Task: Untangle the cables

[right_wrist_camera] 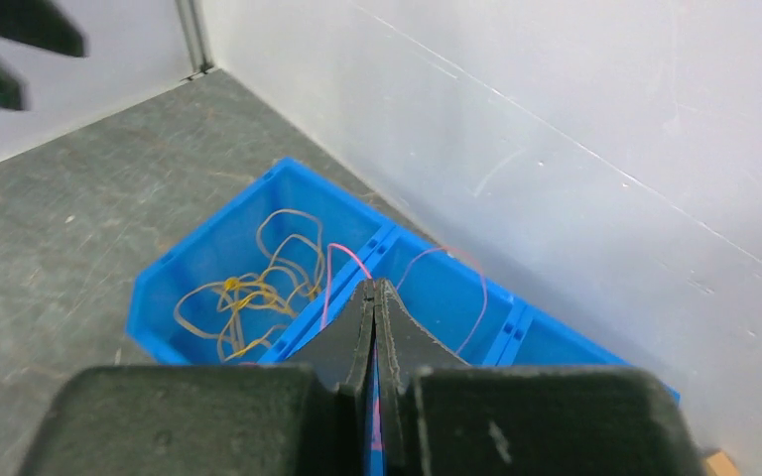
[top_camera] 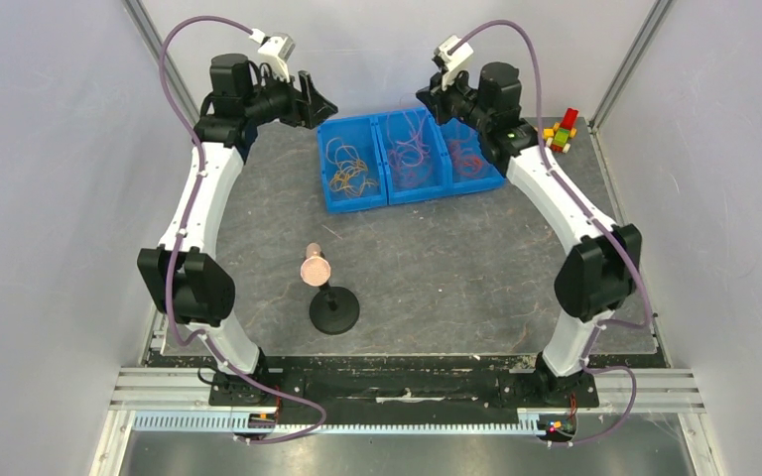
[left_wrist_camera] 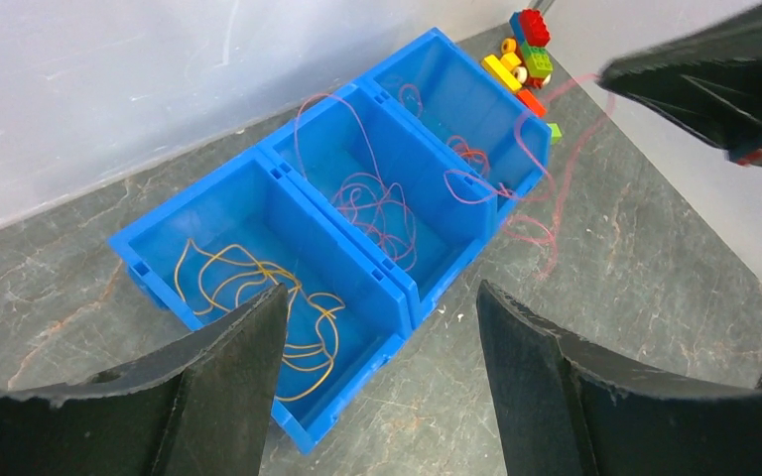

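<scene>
Right hand [right_wrist_camera: 372,290] pinches the pink cable [left_wrist_camera: 528,230] dangling above the blue bins [left_wrist_camera: 397,286]; left hand [left_wrist_camera: 382,296] gapes empty. Next: bin it.

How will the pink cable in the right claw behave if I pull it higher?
Probably floppy: the pink cable droops in loose curves from the shut right claw and dangles in the air above the blue bin. Likely light, being so thin. Pulling should drag no neighbours, since its loops hang clear of the other strands in the bin.
</scene>
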### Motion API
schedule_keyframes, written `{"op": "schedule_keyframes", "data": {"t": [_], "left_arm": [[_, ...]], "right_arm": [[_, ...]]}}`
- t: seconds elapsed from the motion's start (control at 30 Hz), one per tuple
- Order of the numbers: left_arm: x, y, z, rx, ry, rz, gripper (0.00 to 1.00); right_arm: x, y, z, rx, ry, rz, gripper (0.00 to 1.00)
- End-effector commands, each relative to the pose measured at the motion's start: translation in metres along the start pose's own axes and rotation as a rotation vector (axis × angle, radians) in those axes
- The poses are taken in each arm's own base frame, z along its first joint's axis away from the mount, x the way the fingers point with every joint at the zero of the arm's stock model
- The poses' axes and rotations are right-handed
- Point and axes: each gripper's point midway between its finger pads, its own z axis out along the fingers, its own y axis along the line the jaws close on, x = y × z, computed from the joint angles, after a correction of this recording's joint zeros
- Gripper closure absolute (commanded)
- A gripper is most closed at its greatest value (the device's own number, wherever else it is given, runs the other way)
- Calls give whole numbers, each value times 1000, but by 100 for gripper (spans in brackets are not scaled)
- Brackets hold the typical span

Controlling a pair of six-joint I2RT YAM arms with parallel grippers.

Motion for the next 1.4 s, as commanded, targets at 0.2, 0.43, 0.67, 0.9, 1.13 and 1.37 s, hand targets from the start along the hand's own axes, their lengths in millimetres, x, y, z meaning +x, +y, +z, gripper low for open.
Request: {"op": "schedule_keyframes", "data": {"t": [0.2, 0.43, 0.67, 0.9, 1.13, 1.37], "left_arm": [[-12, -9, -27, -29, -60, -13, 23], [10, 8, -35, -77, -17, -78, 22], [61, 31, -40, -157, 116, -168, 21], [144, 41, -42, -194, 319, -294, 27], [200, 19, -29, -18, 509, -504, 64], [235, 18, -1, 61, 577, -659, 78]], "right_arm": [[59, -43, 75, 106, -78, -16, 100], [128, -39, 95, 75, 41, -19, 70], [91, -26, 60, 38, 49, -24, 20], [62, -21, -2, 33, 112, -1, 2], [73, -29, -79, 87, 197, 29, 2], [95, -39, -127, 163, 236, 44, 2]]}}
